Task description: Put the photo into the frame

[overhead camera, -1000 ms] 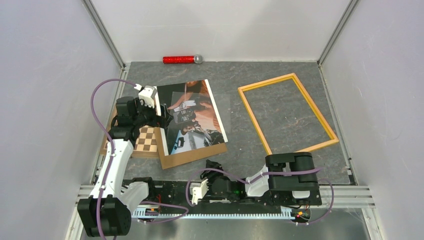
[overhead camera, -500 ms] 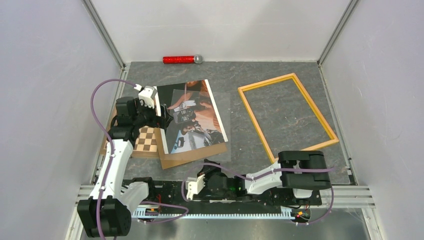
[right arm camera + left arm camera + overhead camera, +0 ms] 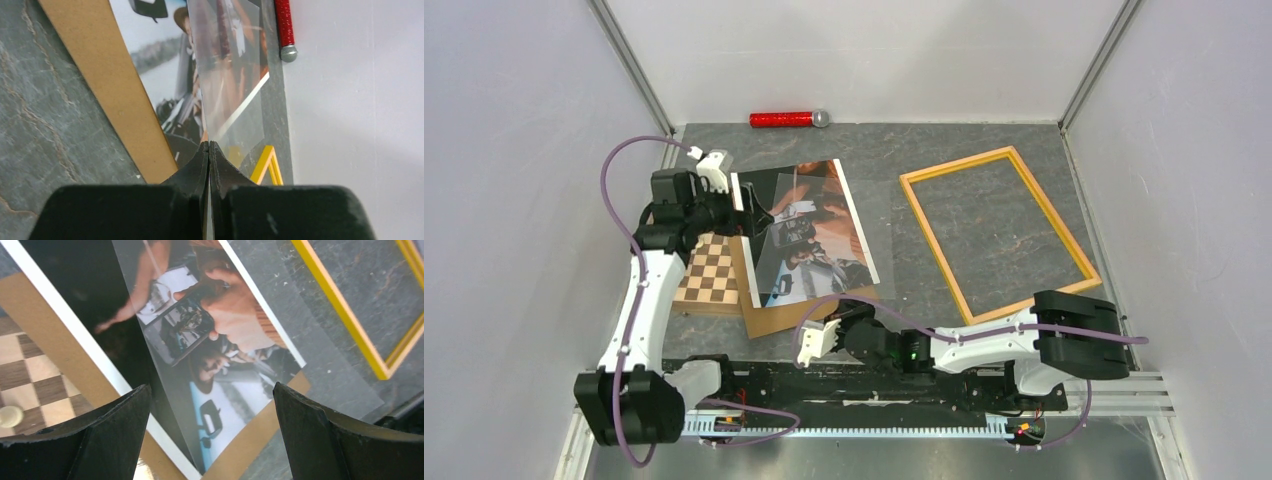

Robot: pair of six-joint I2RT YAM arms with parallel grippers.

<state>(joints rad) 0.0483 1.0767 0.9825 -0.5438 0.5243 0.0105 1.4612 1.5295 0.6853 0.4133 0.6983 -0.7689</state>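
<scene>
Left wrist: photo point(image 3: 200, 340) beneath parted left gripper point(image 3: 210, 389).

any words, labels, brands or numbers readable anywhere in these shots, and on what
No readable text in any view.
photo: a phone screen and car scene, no legible words.
red tube: too small to tell whether it has a label.
chessboard, frame, clear sheet: no markings visible.

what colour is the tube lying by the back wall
Glittery red tube with a silver end cap; it shows best in the top external view.
</scene>
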